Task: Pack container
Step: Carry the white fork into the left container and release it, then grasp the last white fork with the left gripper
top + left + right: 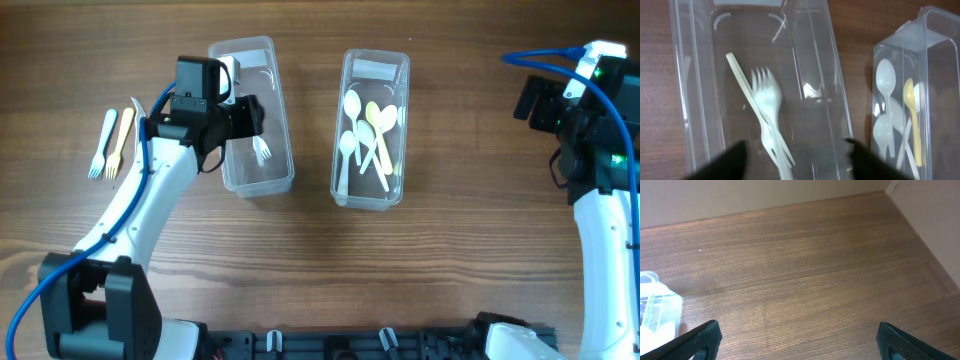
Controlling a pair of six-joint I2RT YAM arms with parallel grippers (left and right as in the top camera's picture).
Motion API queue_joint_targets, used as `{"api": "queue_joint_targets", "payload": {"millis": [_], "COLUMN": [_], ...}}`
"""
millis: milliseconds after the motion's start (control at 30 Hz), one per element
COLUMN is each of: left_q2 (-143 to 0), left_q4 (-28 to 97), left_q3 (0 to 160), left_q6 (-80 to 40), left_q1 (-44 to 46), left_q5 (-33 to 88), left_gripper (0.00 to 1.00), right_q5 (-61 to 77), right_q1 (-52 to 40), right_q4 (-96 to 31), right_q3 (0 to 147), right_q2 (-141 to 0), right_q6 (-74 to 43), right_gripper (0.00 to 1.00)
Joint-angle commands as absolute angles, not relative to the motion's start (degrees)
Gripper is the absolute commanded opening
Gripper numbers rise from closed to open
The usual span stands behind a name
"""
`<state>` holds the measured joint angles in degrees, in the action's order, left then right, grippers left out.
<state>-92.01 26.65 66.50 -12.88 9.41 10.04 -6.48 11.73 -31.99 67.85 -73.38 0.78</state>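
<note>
Two clear plastic containers stand on the wooden table. The left container (pixel 278 182) holds pale forks (pixel 262 150); they show blurred in the left wrist view (pixel 767 107). The right container (pixel 398 195) holds several white and yellow spoons (pixel 368 135), also in the left wrist view (pixel 886 80). A white fork (pixel 103 145) and a yellow fork (pixel 121 142) lie on the table at the far left. My left gripper (pixel 243 118) hangs open and empty over the left container (pixel 695 100); its fingertips (pixel 795 160) frame the forks. My right gripper (pixel 797 340) is open and empty at the far right.
The right arm (pixel 600 130) sits at the table's right edge. In the right wrist view, a corner of a clear container (pixel 660 307) shows at left, and bare wood lies between the fingers. The robot base (pixel 330 345) runs along the front edge.
</note>
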Motion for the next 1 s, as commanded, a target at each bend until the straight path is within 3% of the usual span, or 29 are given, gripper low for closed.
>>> {"api": "queue_joint_targets", "payload": {"millis": [0,233,567,700,967], "left_q2": [-92.0,-88.9,-87.8,-88.2,-98.4], "left_q4": [23.8,23.4,30.3,30.5,25.6], "left_q3": [66.8,66.8,66.8,66.8,66.7], "left_q6": [-14.2,-13.7,-13.6,-7.5,4.6], "left_q1": [8.8,2.6,-13.6,-17.0,-17.3], "left_q5": [8.7,8.3,1.3,1.4,1.4], "left_gripper": [1.00,1.00,1.00,1.00,0.79], "right_q5": [-6.6,-6.6,-6.6,-6.6,-6.6], "right_q1": [11.7,11.7,11.7,11.7,11.7], "right_q4": [-31.8,-31.8,-31.8,-31.8,-31.8], "right_q3": [68.0,68.0,68.0,68.0,68.0], "right_q2": [-73.6,-73.6,-73.6,-73.6,-73.6], "right_q6": [1.4,1.4,1.4,1.4,1.4], "right_gripper": [1.00,1.00,1.00,1.00,1.00]}}
